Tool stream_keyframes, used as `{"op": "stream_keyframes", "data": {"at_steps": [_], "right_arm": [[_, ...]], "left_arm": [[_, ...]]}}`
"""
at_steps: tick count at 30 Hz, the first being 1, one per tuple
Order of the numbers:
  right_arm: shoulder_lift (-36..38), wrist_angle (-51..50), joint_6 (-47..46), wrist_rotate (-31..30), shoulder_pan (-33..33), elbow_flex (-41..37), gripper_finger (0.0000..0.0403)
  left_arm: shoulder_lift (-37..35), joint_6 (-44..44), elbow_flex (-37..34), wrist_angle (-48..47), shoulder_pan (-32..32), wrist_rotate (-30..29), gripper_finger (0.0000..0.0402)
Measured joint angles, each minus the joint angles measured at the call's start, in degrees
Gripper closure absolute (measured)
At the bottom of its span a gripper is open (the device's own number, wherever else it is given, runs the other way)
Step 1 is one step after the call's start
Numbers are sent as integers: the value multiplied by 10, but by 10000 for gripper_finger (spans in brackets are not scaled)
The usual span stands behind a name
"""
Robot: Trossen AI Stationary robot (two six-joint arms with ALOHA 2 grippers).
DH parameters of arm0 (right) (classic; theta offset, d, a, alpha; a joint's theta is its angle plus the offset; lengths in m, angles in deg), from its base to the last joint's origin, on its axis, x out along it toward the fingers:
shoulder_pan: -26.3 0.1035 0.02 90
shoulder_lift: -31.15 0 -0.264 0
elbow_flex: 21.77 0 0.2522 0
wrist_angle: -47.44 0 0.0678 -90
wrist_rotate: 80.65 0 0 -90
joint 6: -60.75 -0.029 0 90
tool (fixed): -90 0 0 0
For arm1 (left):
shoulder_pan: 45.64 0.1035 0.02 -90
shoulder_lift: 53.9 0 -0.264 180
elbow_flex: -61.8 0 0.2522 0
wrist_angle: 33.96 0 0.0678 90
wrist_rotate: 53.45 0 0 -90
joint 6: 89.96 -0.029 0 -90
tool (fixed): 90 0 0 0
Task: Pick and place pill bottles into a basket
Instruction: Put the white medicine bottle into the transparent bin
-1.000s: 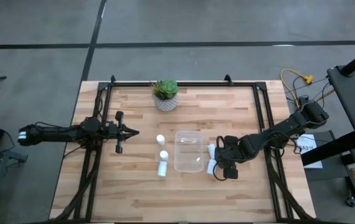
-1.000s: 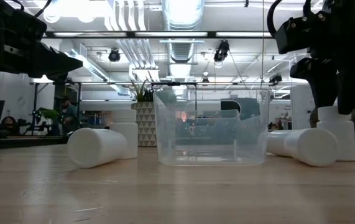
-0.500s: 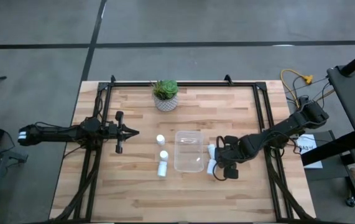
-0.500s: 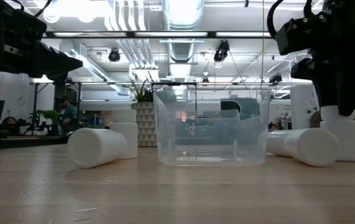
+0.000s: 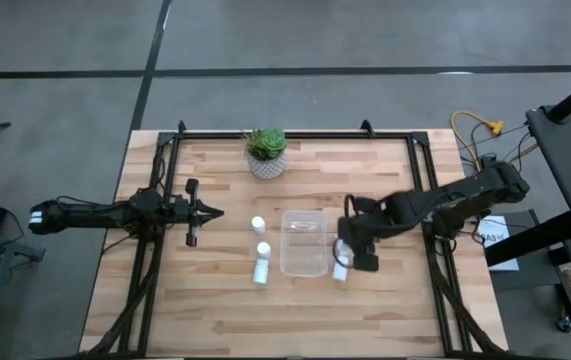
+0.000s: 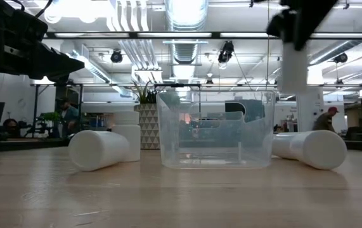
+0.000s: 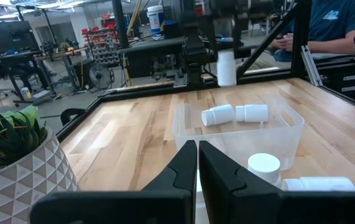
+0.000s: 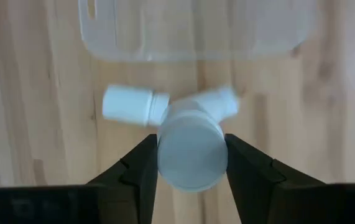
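From above, my right tool (image 5: 350,240) hangs beside the clear rounded basket (image 5: 304,241) on the wooden counter (image 5: 215,300). Level view: a smooth white cylindrical bottle (image 6: 293,66) is lifted. My wrist view shows the fingers (image 8: 141,167) clamped on it. My left tool (image 5: 208,212) is closed, empty

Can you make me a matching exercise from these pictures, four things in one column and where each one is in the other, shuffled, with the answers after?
Things
1. clear plastic rectangular tub
2. small white pill bottle held in the right gripper
3. green plant in a whitish patterned pot
4. left gripper

Places
A. lifted off the table beside the tub, between dark fingers
B. at the far edge of the wooden table
C. shut, waiting left of the bottles
D. middle of the table, nothing in it

Pairs: 1-D, 2-A, 3-B, 4-C
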Motion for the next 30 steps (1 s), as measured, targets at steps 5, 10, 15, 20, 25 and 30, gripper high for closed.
{"op": "stream_keyframes", "data": {"at_steps": [5,10,15,20,25,30], "right_arm": [[-4,-11,61,15,-61,56,260],[-17,-12,112,45,-116,78,260],[-48,-12,157,49,-142,94,260],[-97,-10,195,74,-148,127,260],[-140,-11,216,76,-148,158,260],[-168,-9,222,76,-148,175,260]], "left_arm": [[0,0,0,0,0,0,402],[1,0,0,0,0,0,402],[3,0,0,0,0,0,402],[2,0,0,0,0,0,402],[2,0,0,0,0,0,402],[2,0,0,0,0,0,402]]}}
